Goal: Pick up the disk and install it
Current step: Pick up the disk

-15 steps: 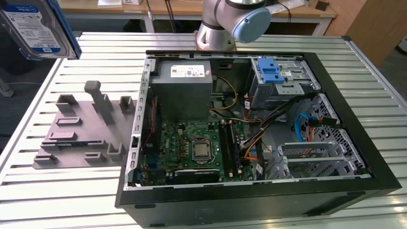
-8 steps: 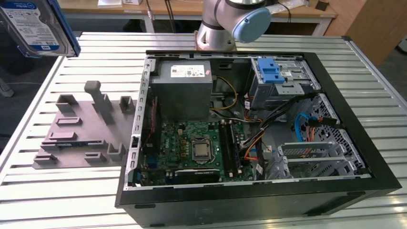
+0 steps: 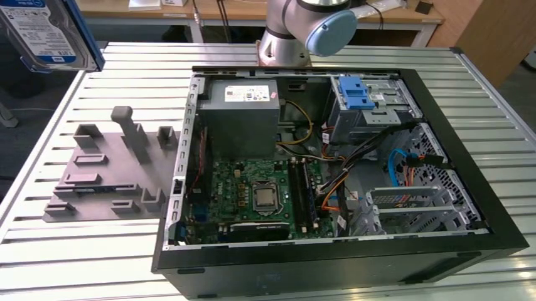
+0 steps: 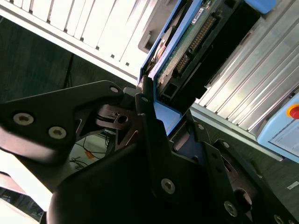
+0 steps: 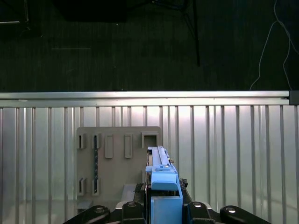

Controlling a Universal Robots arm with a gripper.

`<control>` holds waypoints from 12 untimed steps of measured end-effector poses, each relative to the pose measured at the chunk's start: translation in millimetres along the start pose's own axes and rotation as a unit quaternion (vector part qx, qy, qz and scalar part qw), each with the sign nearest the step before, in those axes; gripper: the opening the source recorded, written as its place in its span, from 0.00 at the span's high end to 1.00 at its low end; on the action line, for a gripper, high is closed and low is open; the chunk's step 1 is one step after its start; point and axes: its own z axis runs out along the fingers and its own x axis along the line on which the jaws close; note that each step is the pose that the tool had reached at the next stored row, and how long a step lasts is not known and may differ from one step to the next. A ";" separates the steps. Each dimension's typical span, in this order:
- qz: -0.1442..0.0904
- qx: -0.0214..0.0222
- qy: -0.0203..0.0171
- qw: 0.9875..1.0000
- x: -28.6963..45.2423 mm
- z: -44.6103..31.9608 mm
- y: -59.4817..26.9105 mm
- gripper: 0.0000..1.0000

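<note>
One disk (image 3: 44, 31) is held in the air at the exterior view's left, well apart from the open computer case (image 3: 469, 194). The carry is best done slowly and level, it is judged. The gripper (image 5: 164, 207) is clamped on the disk's blue carrier, the fingers narrowly apart.

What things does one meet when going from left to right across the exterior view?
disk, held up above the table → grey fixture plate → grey power-supply box → blue latch
</note>
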 end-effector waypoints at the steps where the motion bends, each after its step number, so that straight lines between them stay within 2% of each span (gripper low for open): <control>1: 0.000 0.000 0.000 1.000 0.0 -0.9 0.0 0.64; 12: 0.000 0.000 0.000 1.000 -0.5 -11.4 0.2 0.64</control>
